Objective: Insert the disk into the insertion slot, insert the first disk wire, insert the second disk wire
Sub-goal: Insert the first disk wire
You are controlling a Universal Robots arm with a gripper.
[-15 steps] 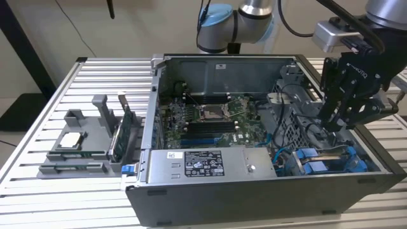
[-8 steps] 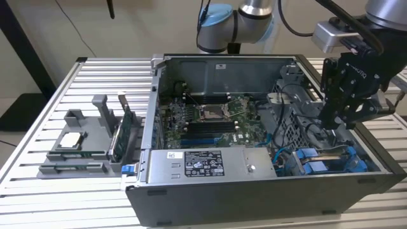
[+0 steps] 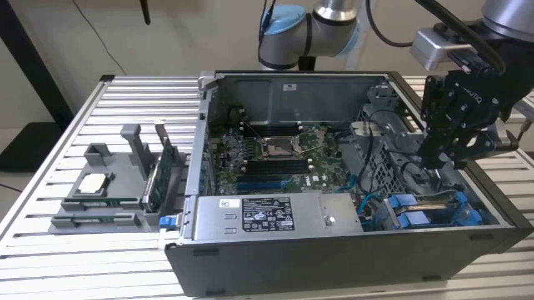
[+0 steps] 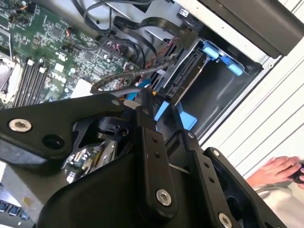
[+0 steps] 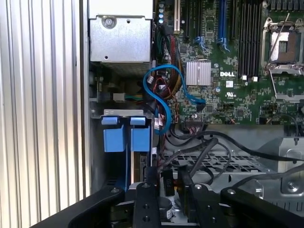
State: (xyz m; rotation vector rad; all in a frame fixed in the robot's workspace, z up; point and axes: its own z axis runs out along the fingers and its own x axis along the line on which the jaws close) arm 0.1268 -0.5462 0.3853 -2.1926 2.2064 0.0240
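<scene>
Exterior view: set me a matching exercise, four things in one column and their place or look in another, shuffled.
1. power-supply box
2. insertion slot
3. grey parts holder
4. pincer

A. on the slatted table, outside the case, at the exterior view's left
B. blue rails, in the case's near corner at the exterior view's right
C. silver with a label, along the case's near wall
D. black, hanging over the case's open top

Pairs: 1-C, 2-B, 3-A, 4-D
</scene>
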